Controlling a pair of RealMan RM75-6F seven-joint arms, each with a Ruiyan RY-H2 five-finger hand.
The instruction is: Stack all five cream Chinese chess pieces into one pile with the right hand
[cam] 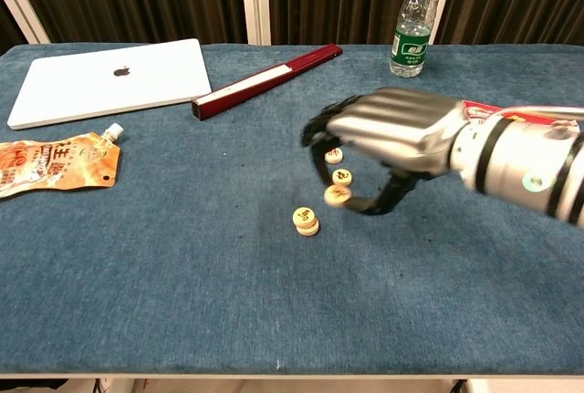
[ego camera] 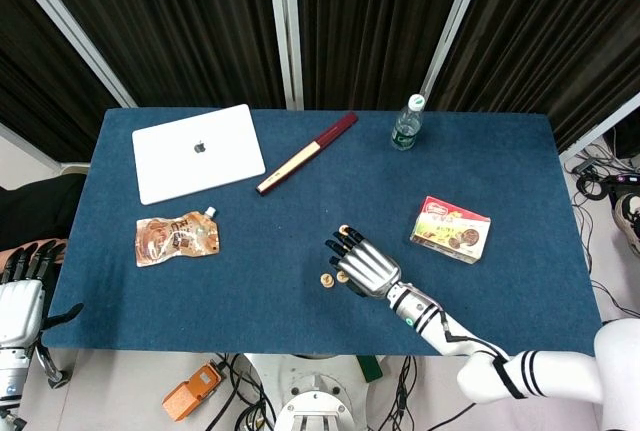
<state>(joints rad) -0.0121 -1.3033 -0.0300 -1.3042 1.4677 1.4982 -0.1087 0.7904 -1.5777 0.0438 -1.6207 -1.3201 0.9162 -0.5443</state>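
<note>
Fingers (cam: 321, 138) of the right hand (cam: 388, 133) pinching one cream piece (cam: 337, 194) above the worktop (cam: 182, 284).
Two-piece pile (cam: 307, 221) beside it; two loose pieces (cam: 339, 176) under the hand; laptop (cam: 108, 80), red case (cam: 266, 80), bottle (cam: 412, 24) near the far edge.

A closed white laptop (ego camera: 198, 153) lies at the table's (ego camera: 250, 301) far left, an orange pouch (ego camera: 176, 238) nearer. A dark red case (ego camera: 305, 153), a water bottle (ego camera: 405, 124) and a snack box (ego camera: 451, 229) lie further right.

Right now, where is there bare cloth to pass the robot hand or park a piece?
Free: the wide front strip below the pile, and the middle between the pouch and the pile. Crowded: around the right robot hand, which holds a piece by two loose pieces, with the box to its right.
</note>
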